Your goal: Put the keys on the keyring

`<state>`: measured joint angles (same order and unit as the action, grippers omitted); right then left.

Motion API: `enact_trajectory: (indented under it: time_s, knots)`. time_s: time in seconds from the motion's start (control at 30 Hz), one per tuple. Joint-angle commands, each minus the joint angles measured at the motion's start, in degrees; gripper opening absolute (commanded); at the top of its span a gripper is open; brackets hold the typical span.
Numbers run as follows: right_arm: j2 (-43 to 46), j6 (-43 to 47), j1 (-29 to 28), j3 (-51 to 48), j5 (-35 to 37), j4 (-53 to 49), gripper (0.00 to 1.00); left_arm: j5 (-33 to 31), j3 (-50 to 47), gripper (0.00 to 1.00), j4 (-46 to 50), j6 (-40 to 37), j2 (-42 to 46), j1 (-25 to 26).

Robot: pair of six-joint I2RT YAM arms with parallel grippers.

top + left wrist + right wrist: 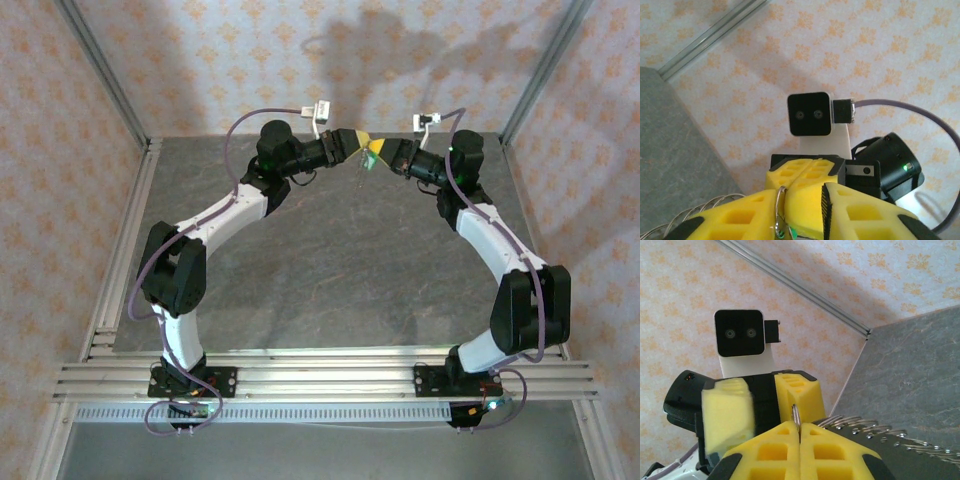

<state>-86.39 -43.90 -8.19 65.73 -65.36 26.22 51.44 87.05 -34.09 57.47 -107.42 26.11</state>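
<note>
One keyring [796, 416] pinched in closed right gripper [800, 432]; left gripper [804, 212] jaws apart; one green key [367, 164] where grippers meet.

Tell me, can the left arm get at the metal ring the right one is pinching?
Probably yes: the left gripper stands open around the right gripper's shut tips, with the metal ring between its fingers.

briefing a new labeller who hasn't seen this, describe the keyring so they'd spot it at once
Over the far middle of the table, find the right tool, yellow and shut. Pinched edge-on in its grip is the keyring: a thin silvery wire ring, unlike the long wire coil beside it.
</note>
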Motion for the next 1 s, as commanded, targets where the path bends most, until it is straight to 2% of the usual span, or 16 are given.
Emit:
enact_trajectory:
  time_s: [0.0,0.4,0.97]
  knots:
    - [0.8,3.1,0.6,2.1,-3.2,-1.6,0.00,2.6,3.4,0.31,-2.6,0.3,-0.8,-1.0]
    - [0.9,5.4,0.9,3.6,-4.3,-4.5,0.00,7.9,6.6,0.27,4.9,-3.6,-1.7,-1.9]
    - [1.4,5.6,1.0,3.3,-3.9,-4.4,0.00,8.8,5.2,0.21,8.5,-6.8,-1.4,-1.2]
